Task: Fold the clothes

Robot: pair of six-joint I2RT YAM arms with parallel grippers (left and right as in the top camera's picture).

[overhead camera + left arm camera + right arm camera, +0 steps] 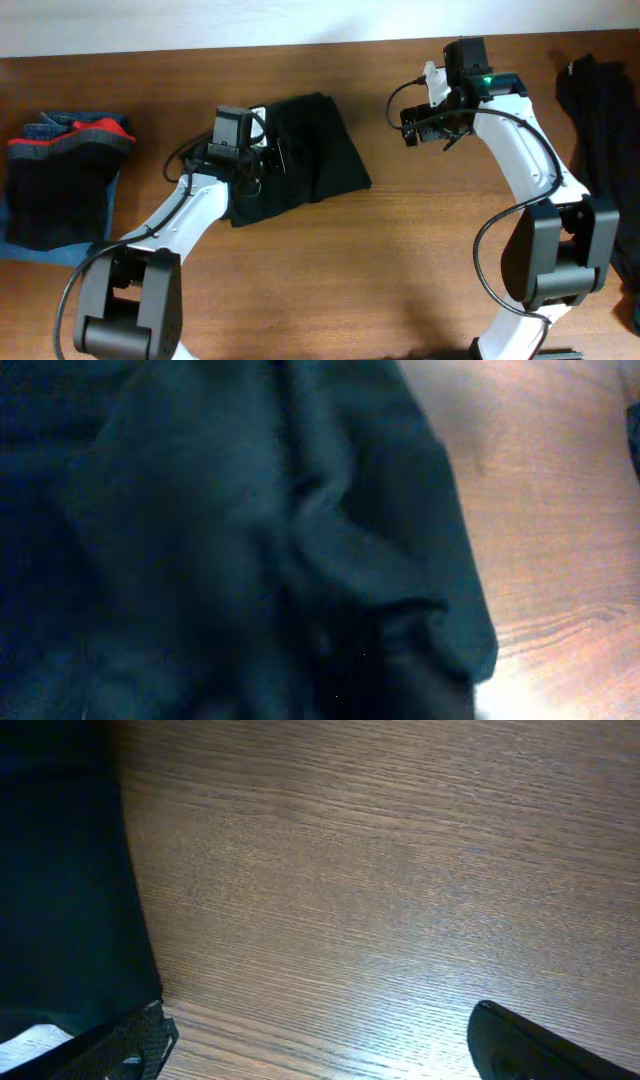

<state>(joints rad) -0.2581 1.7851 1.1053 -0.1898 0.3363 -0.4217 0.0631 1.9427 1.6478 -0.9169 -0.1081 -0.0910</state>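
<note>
Lying far left: folded stack (62,185), dark cloth with red trim, on table (400,260).
Left gripper (268,160): down on black garment (320,150); cloth fills its wrist view, jaws partly open, closing.
Black garment: left of table centre, rumpled.
Right gripper (422,130): jaws wide apart, empty, over bare wood right of garment.
Far right: dark clothes heap (600,120) at table edge.

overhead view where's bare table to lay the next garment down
Widest bare wood: front middle of the table, between the left arm and right arm, below the black garment. A smaller gap sits between the folded stack and the left arm. Crowded along the right edge by the dark clothes pile.
</note>
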